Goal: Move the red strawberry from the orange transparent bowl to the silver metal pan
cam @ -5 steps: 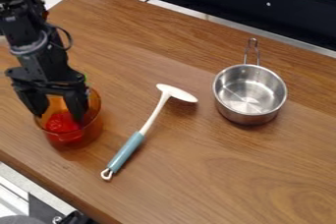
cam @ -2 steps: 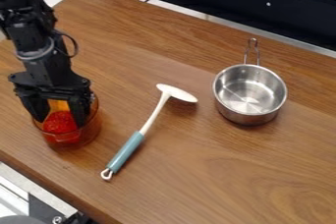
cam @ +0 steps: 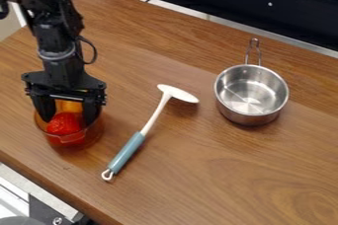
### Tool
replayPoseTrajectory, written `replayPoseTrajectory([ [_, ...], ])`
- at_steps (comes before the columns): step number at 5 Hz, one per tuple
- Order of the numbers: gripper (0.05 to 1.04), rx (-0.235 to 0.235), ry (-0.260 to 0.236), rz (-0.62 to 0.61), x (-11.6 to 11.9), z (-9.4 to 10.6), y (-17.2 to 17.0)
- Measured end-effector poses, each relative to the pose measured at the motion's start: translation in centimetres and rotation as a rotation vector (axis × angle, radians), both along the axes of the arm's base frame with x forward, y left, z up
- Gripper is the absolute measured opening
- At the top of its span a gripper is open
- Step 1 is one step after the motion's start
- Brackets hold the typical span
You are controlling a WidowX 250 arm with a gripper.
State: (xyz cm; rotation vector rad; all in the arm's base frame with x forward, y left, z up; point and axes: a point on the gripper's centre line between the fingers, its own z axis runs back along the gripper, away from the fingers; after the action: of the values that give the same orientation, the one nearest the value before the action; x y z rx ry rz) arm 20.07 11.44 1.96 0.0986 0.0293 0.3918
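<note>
Gripper [cam: 68, 115]: down in the see-through bowl [cam: 94, 133]!
Fingers [cam: 90, 112]: we see them spread open.
Strawberry [cam: 64, 124]: between them; tip direction, long axis, we can't tell.

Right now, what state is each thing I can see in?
Fingers: open, lowered at the bowl.
Orange see-through bowl: upright, holding the red strawberry.
Red strawberry: inside the bowl, between the fingers.
White utensil with blue handle: lying on the table.
Metal pan: upright, uncovered.
</note>
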Motion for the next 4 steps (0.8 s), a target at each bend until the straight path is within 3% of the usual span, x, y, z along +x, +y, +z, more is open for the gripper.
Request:
replayPoseTrajectory([
  [2,0.982,0.039,0.039,-0.002,0.32,-0.52,0.09],
  [4,0.982,0.056,0.159,0.002,-0.03,-0.18,0.26],
])
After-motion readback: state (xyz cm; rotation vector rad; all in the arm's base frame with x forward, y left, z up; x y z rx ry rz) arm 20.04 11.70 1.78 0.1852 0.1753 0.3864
